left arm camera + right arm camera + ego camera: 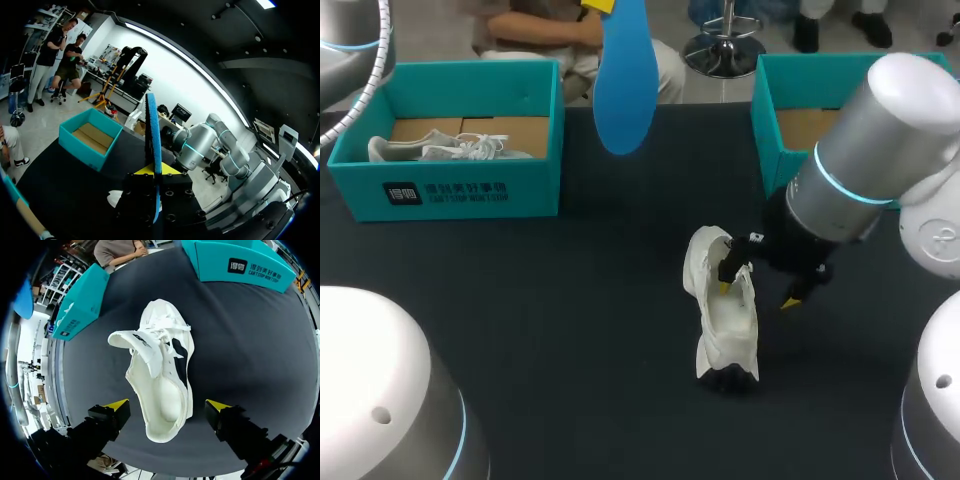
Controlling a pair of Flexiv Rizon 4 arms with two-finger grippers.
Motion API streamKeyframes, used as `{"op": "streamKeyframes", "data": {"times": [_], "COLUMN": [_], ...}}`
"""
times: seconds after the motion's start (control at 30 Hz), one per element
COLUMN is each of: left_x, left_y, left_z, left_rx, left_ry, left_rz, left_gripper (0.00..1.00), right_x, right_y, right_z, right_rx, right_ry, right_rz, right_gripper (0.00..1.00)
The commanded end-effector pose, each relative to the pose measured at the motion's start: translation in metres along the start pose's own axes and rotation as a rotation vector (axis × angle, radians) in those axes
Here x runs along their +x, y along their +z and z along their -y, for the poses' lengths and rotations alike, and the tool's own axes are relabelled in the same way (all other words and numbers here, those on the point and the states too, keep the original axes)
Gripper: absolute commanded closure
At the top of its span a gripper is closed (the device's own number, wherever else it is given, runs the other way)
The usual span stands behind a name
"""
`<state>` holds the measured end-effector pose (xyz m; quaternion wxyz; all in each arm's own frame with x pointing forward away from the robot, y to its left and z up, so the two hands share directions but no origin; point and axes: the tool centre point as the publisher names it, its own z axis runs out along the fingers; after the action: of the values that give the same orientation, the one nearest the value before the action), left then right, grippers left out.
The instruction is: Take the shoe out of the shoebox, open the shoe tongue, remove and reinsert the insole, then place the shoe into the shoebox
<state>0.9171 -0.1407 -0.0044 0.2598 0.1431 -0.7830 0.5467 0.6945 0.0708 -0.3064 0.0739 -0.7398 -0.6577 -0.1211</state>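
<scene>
We have open dark tablecloth (570, 330) all round the white shoe (725, 310), which lies alone at the head view's lower middle-right. It is well apart from the teal shoebox (445, 190) at upper left, where a second pale shoe (440, 150) rests on brown card, and from the other shoebox (770, 110) at upper right. Our right gripper (757, 292) is released, its yellow tips straddling the shoe's smooth hollow, with the tongue (137, 342) lifted. Our left gripper (156, 172) is clenched on the flat blue insole (623, 85), which hangs at top middle, above the cloth.
</scene>
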Motion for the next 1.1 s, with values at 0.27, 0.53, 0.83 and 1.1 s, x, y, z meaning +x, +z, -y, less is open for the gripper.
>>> {"op": "streamKeyframes", "data": {"times": [0.27,0.53,0.83,1.1], "left_x": [-0.001,-0.001,-0.001,-0.001], "left_y": [0.0,0.0,0.0,0.0], "left_z": [0.0,0.0,0.0,0.0], "left_rx": [-0.002,-0.002,-0.002,-0.002], "left_ry": [0.0,0.0,0.0,0.0], "left_rz": [-0.001,-0.001,-0.001,-0.001], "left_gripper": [1.0,1.0,1.0,1.0], "right_x": [-0.004,-0.003,0.023,0.041], "right_y": [-0.008,-0.009,-0.025,-0.051], "right_z": [0.002,0.001,-0.002,-0.01], "right_rx": [-0.002,0.003,0.058,0.048], "right_ry": [0.0,0.037,0.28,0.232], "right_rz": [-0.003,-0.027,-0.247,-0.455], "right_gripper": [0.0,0.0,0.0,0.0]}}
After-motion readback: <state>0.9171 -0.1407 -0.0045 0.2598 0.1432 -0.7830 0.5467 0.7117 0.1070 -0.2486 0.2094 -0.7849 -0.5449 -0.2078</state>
